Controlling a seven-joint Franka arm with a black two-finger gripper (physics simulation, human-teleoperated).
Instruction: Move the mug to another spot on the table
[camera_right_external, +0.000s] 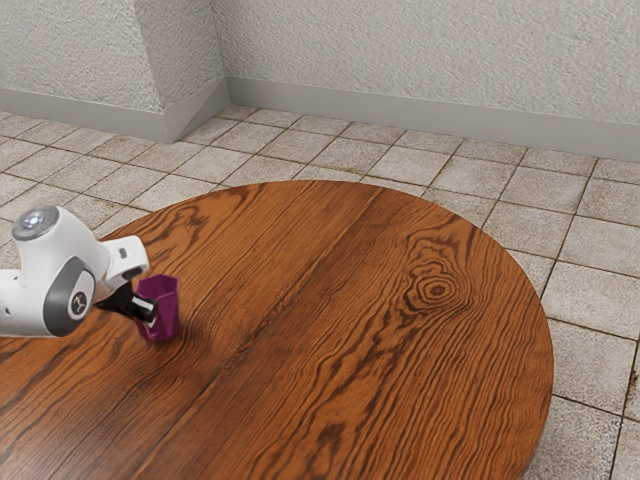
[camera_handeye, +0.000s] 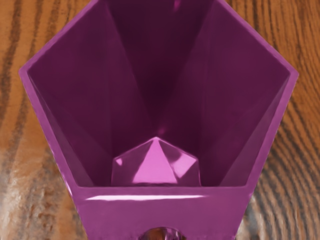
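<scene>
A purple faceted mug (camera_right_external: 160, 308) stands upright on the round wooden table (camera_right_external: 330, 330), near its edge at the exterior view's left. My gripper (camera_right_external: 140, 306) comes in from the left and is at the mug's handle on the arm's side, with no finger inside the mug. The wrist view looks straight down into the mug (camera_handeye: 157, 100): its angular inside and its glossy bottom facet show, and the handle lies at the hand. The mug's base appears to rest on the wood.
The wooden tabletop stretches wide toward the exterior view's right and toward the front. Beyond the table's edge lie a tiled floor (camera_right_external: 560, 200) and a textured wall (camera_right_external: 430, 50) with a grey skirting board.
</scene>
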